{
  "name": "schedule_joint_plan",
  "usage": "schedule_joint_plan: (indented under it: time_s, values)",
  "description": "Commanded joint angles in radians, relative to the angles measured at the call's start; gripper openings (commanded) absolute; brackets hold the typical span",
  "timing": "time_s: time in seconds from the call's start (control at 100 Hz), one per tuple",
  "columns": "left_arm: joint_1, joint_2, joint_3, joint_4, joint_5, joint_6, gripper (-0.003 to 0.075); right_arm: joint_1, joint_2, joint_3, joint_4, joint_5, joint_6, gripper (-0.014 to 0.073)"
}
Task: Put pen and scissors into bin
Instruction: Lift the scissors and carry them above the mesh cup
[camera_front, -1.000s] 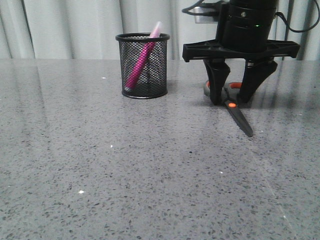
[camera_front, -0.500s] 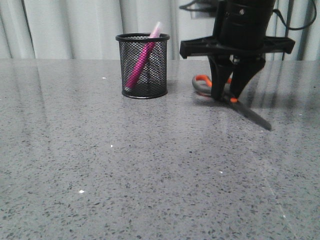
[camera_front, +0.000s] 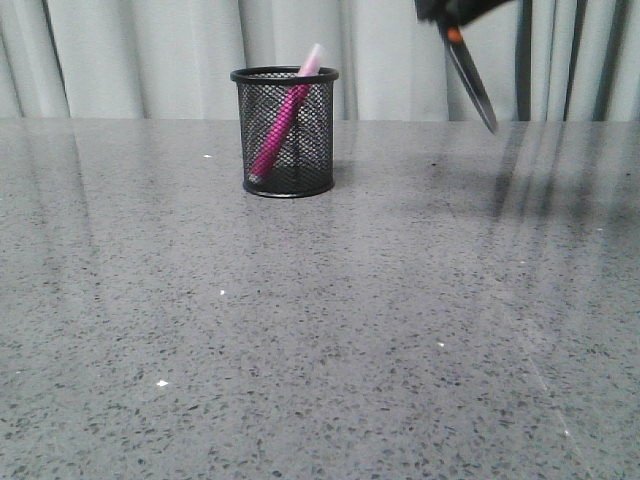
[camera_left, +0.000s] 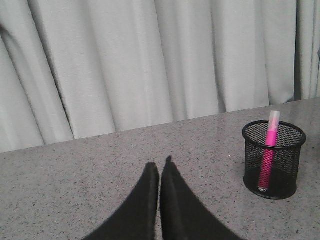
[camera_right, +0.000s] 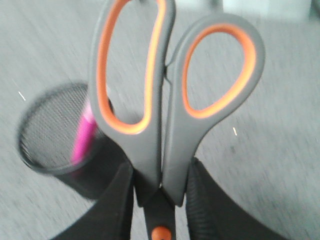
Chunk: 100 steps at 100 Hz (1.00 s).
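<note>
Black wire-mesh bin (camera_front: 285, 132); magenta pen (camera_front: 282, 118) with pale end; grey scissors (camera_right: 165, 107), orange-lined loops, orange pivot; grey speckled table (camera_front: 300, 340); pale curtain (camera_left: 150, 60).

Left gripper (camera_left: 160, 172) with two matte black tapered fingers (camera_left: 145, 200), smooth and pointed at the tips, right gripper (camera_right: 160, 200) black too, its inner pads (camera_right: 205, 200) finely ribbed

Soft even light; blurred right-wrist view.

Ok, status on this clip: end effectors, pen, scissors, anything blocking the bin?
Right end effector shut on scissors, airborne, blades down. Left end effector shut, empty. Pen in bin. Nothing blocking.
</note>
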Motion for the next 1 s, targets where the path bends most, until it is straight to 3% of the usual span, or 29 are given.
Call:
schedule_joint_plan:
  time_s: [0.0,0.59,0.99]
  values:
    - [0.002,0.005,-0.029,-0.02,-0.044,-0.011,-0.0022,0.0,-0.058,0.011,0.024,-0.251,-0.007,-0.0074]
    - [0.002,0.005,-0.029,-0.02,-0.044,-0.011,-0.0022,0.098,0.15,0.013,-0.002,-0.966,-0.007,-0.0076]
    - [0.002,0.005,-0.029,-0.02,-0.044,-0.011,-0.0022,0.099,0.251,0.013,-0.002,-1.051,-0.007,-0.0076]
